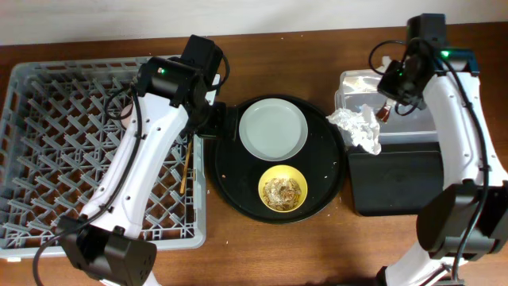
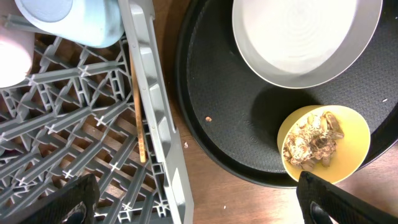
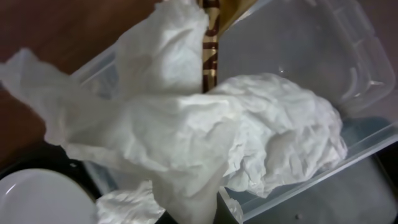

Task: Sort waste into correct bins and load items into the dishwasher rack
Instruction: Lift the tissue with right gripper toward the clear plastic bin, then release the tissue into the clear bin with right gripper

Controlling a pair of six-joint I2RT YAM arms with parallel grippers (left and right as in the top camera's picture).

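Observation:
My right gripper (image 1: 384, 113) is shut on the crumpled white tissue (image 1: 357, 129), which hangs over the near left corner of the clear tub (image 1: 413, 119) and the top edge of the shallow black tray (image 1: 397, 184). In the right wrist view the tissue (image 3: 205, 130) hides the fingers. My left gripper (image 2: 199, 208) is open and empty above the right rim of the grey rack (image 1: 48, 143), beside the round black tray (image 1: 226, 171). On that tray sit the pale plate (image 1: 272, 129) and the yellow bowl (image 1: 283, 191) holding brownish food scraps (image 2: 311, 140). The chopsticks (image 2: 138, 106), blue cup (image 2: 74, 18) and pink cup (image 2: 11, 59) are in the rack.
A brown patterned strip (image 3: 210, 43) stands in the clear tub behind the tissue. Small crumbs (image 2: 208, 118) dot the round tray. Bare wooden table (image 2: 249, 199) shows between the rack and the round tray. The left arm covers the rack's right side.

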